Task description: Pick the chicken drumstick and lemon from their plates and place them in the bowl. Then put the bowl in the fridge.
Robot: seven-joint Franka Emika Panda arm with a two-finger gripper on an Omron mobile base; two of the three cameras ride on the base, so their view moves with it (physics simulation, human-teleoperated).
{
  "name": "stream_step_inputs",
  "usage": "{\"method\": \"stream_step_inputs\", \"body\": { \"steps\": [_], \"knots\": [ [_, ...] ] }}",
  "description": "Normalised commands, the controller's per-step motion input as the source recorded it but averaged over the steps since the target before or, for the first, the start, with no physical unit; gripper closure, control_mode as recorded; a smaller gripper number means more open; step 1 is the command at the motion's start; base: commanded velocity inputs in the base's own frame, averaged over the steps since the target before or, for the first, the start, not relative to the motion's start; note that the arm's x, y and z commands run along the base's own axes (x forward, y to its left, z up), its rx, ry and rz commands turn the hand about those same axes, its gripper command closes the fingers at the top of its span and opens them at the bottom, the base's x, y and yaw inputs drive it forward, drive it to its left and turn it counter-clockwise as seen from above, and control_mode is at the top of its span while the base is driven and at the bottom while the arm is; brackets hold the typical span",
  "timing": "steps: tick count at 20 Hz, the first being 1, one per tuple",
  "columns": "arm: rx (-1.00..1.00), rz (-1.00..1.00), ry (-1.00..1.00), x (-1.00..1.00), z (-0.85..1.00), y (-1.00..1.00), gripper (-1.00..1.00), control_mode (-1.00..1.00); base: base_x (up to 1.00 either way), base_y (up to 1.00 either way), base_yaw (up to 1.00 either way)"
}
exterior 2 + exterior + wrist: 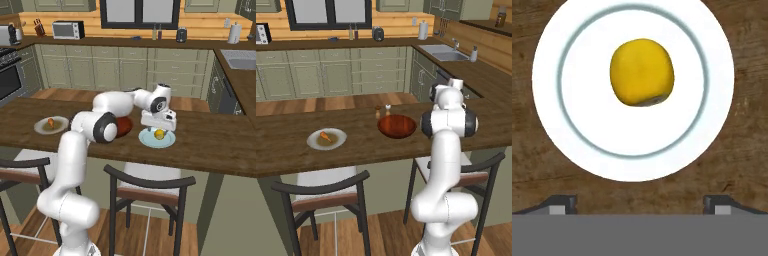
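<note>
Lemon (642, 72) lies on the pale plate (572, 130), a little toward the plate's upper right in the hand view, bright yellow with a small dark mark at its lower edge. The plate sits flat on the dark wooden desk (747, 125), and a thin grey-blue ring runs round inside its rim. The tool (641, 204) hangs straight above this plate with its jaws spread wide; the two dark fingertips (562, 204) stand far apart at the bottom of the hand view, and nothing is between them. In the right base view the tool (158, 131) is just over the lemon (159, 134), which rests on the pale green-blue plate (148, 142) near the middle of the desk (215, 140). The reddish-brown bowl (124, 126) is just to the left of that plate, partly hidden behind the arm's dark joint. In the left base view the bowl (397, 126) stands open on the desk with two small shakers (382, 110) just beyond its far rim. Further left lies the white-rimmed plate (316, 144) with the orange-brown chicken drumstick (326, 136) on it, well apart from the bowl. Two dark chairs (331, 195) stand at the near side of the desk.
</note>
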Motion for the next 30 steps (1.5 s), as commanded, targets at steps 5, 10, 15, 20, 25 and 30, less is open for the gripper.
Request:
{"method": "stream_step_inputs", "body": {
  "steps": [5, 10, 15, 20, 25, 30],
  "knots": [
    [0.00, 0.07, 0.05, 0.32, -0.15, -0.06, -1.00, -1.00, 0.00, 0.00, 0.00],
    [0.02, 0.08, 0.00, 0.25, -0.35, -0.05, -1.00, -1.00, 0.00, 0.00, 0.00],
    [0.04, 0.08, -0.10, 0.00, -0.29, -0.06, -1.00, -1.00, 0.00, 0.00, 0.00],
    [0.00, 0.10, -0.22, 0.00, -0.16, 0.01, -1.00, -1.00, 0.00, 0.00, 0.00],
    [0.00, 0.11, -0.21, 0.00, -0.56, 0.13, -1.00, -1.00, 0.00, 0.00, 0.00],
    [0.00, 0.04, -0.19, 0.02, -0.30, 0.03, -1.00, -1.00, 0.00, 0.00, 0.00]
  ]
}}
